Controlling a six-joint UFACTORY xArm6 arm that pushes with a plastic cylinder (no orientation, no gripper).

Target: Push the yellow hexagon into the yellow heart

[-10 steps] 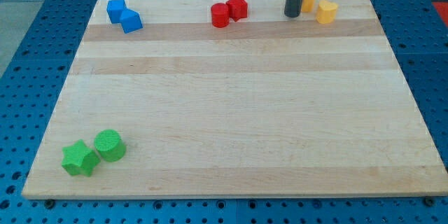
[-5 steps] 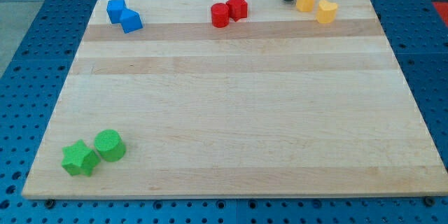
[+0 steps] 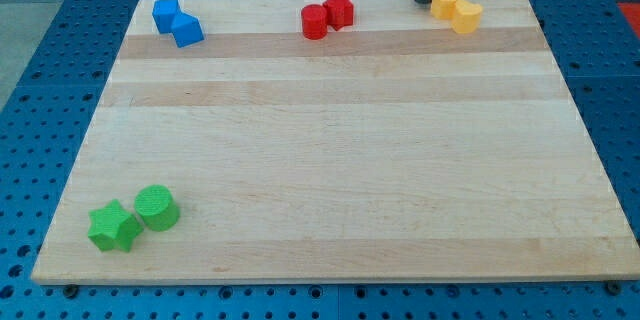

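The yellow hexagon (image 3: 445,1) sits at the top right of the wooden board (image 3: 330,160). It touches the yellow heart (image 3: 467,16), which lies just to its lower right. My tip (image 3: 425,0) stands at the board's top edge, right against the hexagon's left side. The dark rod rises out of the view's top.
Two red blocks (image 3: 328,15) sit together at the top middle. Two blue blocks (image 3: 176,22) sit at the top left. A green star (image 3: 112,227) and a green cylinder (image 3: 157,207) sit at the bottom left. Blue pegboard surrounds the board.
My tip moved up from below left of the hexagon, then right against it. The hexagon slid right and now touches the heart.
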